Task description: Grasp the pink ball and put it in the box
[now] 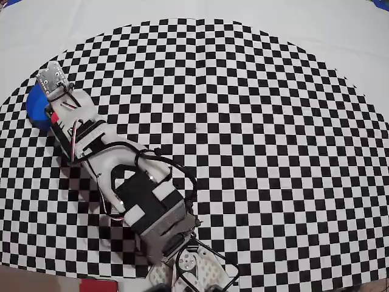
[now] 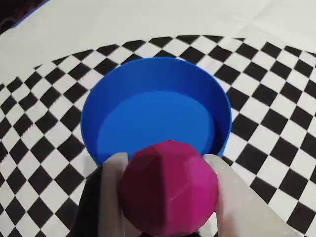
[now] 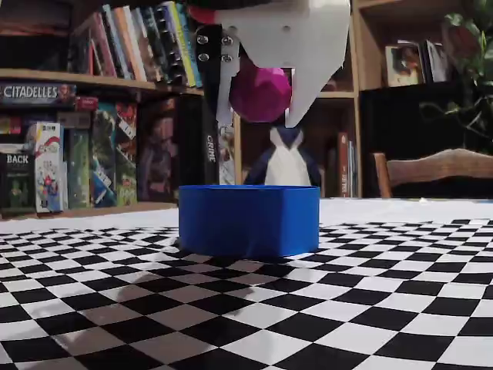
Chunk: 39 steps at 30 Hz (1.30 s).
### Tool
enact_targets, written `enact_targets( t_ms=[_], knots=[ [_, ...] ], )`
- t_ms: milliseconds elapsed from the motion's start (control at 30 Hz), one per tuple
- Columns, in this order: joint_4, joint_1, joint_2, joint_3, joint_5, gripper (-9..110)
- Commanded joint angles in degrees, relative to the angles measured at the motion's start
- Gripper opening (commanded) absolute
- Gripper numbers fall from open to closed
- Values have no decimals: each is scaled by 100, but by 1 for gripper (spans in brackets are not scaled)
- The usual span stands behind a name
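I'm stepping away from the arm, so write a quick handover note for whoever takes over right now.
Gripper: shut on the pink ball, held in the air.
Box: blue, round, empty, standing on the checkered cloth near its edge.
Ball hangs above the box, over its near rim in the wrist view.
Done: ball grasped, lifted and carried to the box.
Left: centre it over the opening if needed, then open the fingers and back away.

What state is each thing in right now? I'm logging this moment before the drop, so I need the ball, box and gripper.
pink ball: clamped between the fingers, held in the air above the box, not inside it.
box: upright on the checkered cloth, open at the top, nothing in it.
gripper: shut on the pink ball, hanging over the box.
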Motion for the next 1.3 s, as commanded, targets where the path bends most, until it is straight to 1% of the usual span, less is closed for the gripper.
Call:
enact_targets(
  t_ms=[0,700,1267],
  knots=[
    [-97,-35,-79,-422,35,0],
    [-62,35,-1477,-1916,44,0],
    [-35,70,-2268,-2812,44,0]
  ],
)
